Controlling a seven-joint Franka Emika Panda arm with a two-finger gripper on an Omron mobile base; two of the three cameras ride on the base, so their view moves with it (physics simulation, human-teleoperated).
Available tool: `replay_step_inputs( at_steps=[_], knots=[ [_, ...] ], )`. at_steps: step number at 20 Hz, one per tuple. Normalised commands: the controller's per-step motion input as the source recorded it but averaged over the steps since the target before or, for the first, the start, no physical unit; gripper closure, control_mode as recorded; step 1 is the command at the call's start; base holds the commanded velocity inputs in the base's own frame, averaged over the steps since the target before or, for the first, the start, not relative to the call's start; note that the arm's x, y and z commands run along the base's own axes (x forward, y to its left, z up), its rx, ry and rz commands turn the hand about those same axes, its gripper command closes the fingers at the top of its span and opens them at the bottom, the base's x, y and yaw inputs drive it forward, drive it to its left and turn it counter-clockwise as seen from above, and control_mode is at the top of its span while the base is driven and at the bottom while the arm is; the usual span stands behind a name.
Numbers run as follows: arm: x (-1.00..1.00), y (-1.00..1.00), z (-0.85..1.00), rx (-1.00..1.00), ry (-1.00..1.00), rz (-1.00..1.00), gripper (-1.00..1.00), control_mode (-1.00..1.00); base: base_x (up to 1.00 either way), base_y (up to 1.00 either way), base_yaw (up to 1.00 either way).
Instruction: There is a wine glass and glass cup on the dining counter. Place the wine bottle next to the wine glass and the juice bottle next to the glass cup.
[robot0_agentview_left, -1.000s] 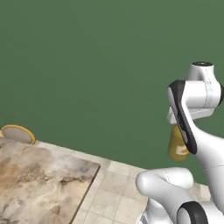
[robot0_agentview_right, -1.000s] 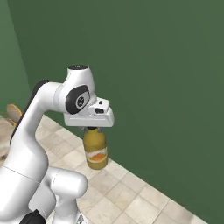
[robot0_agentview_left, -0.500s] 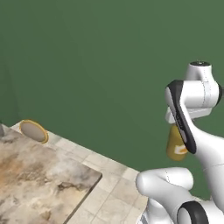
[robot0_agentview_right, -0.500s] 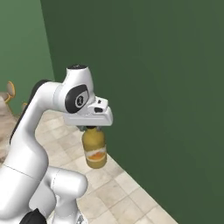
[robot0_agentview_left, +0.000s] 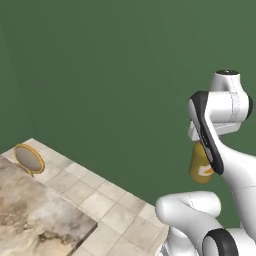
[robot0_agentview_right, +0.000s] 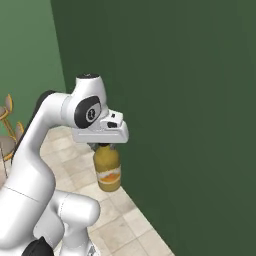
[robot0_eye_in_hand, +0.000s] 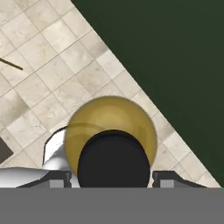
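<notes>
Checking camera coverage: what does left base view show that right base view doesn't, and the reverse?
Left base view alone: a corner of the dining counter at lower left, with a round tan-rimmed stool beyond it. Right base view alone: the gripper from the side, shut on the neck of the juice bottle, whose white-orange label is visible, plus tan chair backs at the left edge. Both: the amber juice bottle hanging upright under the hand, the tiled floor and the green wall.

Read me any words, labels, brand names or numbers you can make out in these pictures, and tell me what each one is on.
None can be read.
The juice bottle, held in the gripper, carries a white and orange label, but it is too blurred to show any letters.
</notes>
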Motion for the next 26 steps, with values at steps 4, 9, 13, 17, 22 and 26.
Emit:
replay_step_inputs(
  at_steps=[4,9,13,17,22,26],
  knots=[
    [0.00,0.00,0.00,0.00,0.00,0.00,1.00,1.00,0.56,-0.29,0.28],
    [0.00,0.00,0.00,0.00,0.00,0.00,1.00,1.00,0.54,-0.24,0.35],
    [0.00,0.00,0.00,0.00,0.00,0.00,1.00,1.00,0.48,-0.18,0.48],
    [0.00,0.00,0.00,0.00,0.00,0.00,1.00,1.00,0.47,-0.18,0.47],
    [0.00,0.00,0.00,0.00,0.00,0.00,1.00,1.00,0.49,-0.18,0.46],
    [0.00,0.00,0.00,0.00,0.00,0.00,1.00,1.00,0.52,-0.19,0.43]
  ],
)
